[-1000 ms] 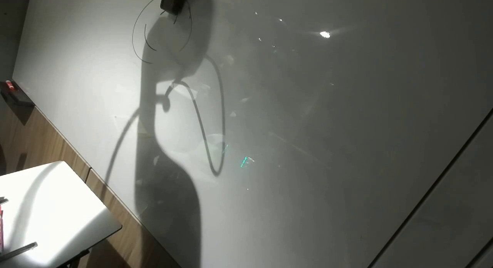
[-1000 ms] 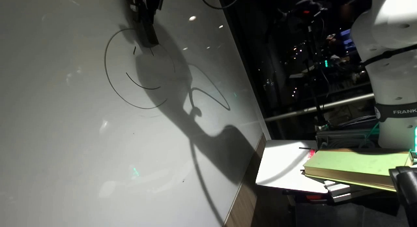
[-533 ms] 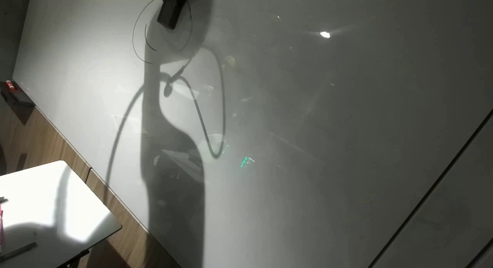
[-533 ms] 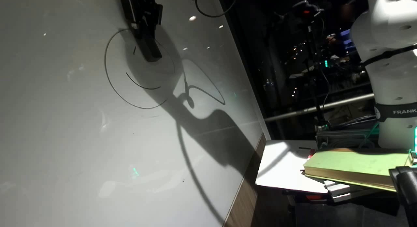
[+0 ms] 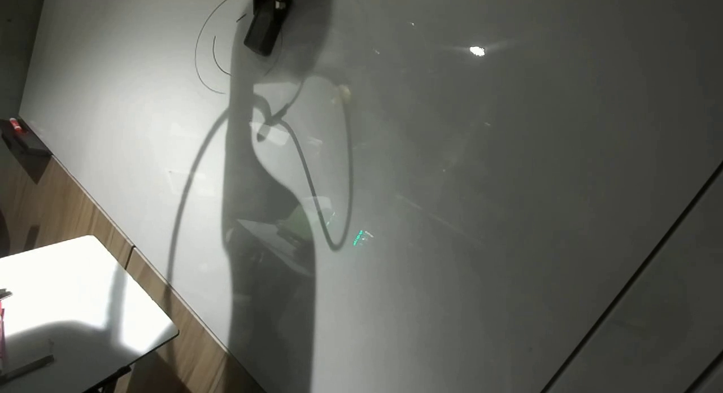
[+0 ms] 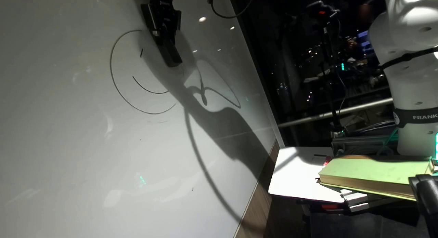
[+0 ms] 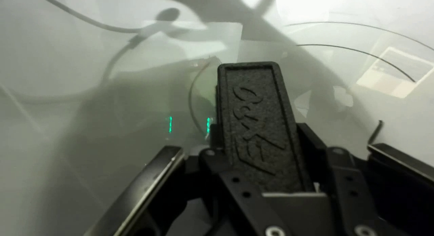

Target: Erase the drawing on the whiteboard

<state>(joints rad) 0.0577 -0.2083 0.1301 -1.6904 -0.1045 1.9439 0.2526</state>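
Note:
My gripper [image 7: 262,141] is shut on a dark eraser [image 7: 254,103] with raised lettering. In both exterior views the eraser [image 5: 264,34] [image 6: 171,55] reaches down the glossy whiteboard [image 5: 452,156] [image 6: 68,145] from the top, over the right part of the smiley drawing. Whether it touches the board cannot be told. The mouth [image 6: 149,90], left eye and left arc [image 5: 196,51] show as thin dark lines. The right eye does not show, and most of the right arc is covered or faint. In the wrist view the mouth line [image 7: 356,51] lies right of the eraser.
The arm's large shadow [image 5: 271,325] falls across the board. A small white table [image 6: 297,176] holds a green book [image 6: 369,174] beside the robot base [image 6: 414,135]. A dark tray with a red marker [image 5: 15,125] sits at the board's lower edge. A cable loop [image 6: 232,15] hangs near the arm.
In both exterior views the eraser has moved down over the drawing, then to the right. The right eye, partly visible a second ago, no longer shows. The arm's shadow has shifted.

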